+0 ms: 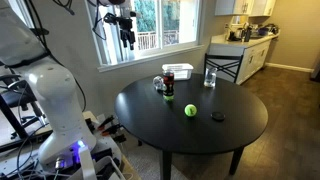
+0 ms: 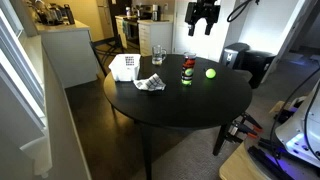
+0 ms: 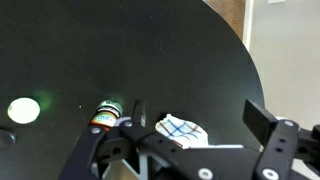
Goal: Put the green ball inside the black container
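The green ball point(image 1: 190, 110) lies on the round black table point(image 1: 240, 130), in view in both exterior views point(image 2: 211, 73) and at the left of the wrist view point(image 3: 24, 110). A small dark flat disc lies next to the green ball. It may be the black container, but its outline is faint against the table. My gripper point(image 1: 126, 32) hangs high above the table's far side, also seen in the exterior view point(image 2: 203, 16). Its jaws point(image 3: 200, 120) are open and empty.
A clear glass point(image 1: 210, 78) point(image 2: 157, 55) and the can point(image 2: 187, 68) point(image 3: 105, 115) stand near the ball. A checked cloth point(image 2: 150, 83) point(image 3: 180, 128) lies on the table, with a white box point(image 2: 124, 67) beside it. A flat black disc point(image 1: 217, 117) lies next to the ball.
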{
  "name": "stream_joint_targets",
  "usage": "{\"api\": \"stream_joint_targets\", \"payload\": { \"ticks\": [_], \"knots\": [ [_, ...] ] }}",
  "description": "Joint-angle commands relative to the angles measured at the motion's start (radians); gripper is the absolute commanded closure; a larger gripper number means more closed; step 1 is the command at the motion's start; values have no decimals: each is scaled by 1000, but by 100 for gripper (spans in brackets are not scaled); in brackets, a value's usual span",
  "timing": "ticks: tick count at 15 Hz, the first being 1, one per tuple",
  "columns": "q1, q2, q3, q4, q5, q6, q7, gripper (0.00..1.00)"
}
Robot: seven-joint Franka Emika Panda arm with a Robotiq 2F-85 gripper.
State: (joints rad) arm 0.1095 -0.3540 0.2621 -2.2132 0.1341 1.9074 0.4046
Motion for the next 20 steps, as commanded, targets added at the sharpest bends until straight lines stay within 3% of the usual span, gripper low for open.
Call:
{"api": "stream_joint_targets", "payload": {
  "ticks": [1, 8, 12, 20],
  "knots": [
    [10, 2, -9, 2, -4, -2, 3, 0],
    [5, -6, -11, -10, -12, 5, 8, 0],
    [-17, -59, -46, -85, -51, 13, -11, 0],
    [-155, -247, -262, -281, -88, -17, -128, 0]
  ]
}}
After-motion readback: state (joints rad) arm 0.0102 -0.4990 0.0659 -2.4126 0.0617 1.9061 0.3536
